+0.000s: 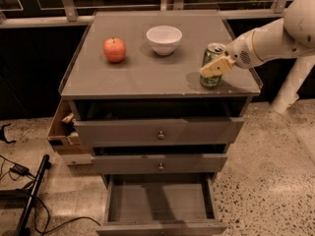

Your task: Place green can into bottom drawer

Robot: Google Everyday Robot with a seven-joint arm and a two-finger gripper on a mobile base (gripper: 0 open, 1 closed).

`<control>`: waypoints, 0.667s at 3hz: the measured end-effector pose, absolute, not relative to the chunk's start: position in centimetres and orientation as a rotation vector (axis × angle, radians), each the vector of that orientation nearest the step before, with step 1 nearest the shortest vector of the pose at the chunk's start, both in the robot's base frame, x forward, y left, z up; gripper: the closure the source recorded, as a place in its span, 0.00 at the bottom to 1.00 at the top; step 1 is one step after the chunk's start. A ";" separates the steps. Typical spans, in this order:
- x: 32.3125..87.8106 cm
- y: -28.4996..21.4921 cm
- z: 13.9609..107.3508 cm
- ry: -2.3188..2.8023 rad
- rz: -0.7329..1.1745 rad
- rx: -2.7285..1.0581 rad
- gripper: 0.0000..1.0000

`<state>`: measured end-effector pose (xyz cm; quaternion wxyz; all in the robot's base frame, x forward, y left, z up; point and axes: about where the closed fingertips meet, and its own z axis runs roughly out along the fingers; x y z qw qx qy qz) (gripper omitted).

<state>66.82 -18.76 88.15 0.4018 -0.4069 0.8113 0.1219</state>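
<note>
The green can (211,58) stands upright near the right front corner of the grey cabinet top (142,75). My gripper (214,68) reaches in from the right on its white arm (275,36). Its cream tip lies across the front of the can at mid height. The bottom drawer (158,201) is pulled out toward the camera below the two upper drawers, and its grey inside holds nothing.
A red apple (114,49) and a white bowl (164,39) sit at the back of the cabinet top. The top drawer (157,131) and middle drawer (160,163) stand slightly out. A cardboard box (61,134) is at the cabinet's left. Cables and a black pole (30,196) lie on the floor.
</note>
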 end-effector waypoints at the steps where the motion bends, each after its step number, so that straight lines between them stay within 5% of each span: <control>1: 66.8 -18.8 88.1 2.051 0.308 -1.029 0.70; 2: 66.7 -18.8 88.2 2.047 0.311 -1.033 0.99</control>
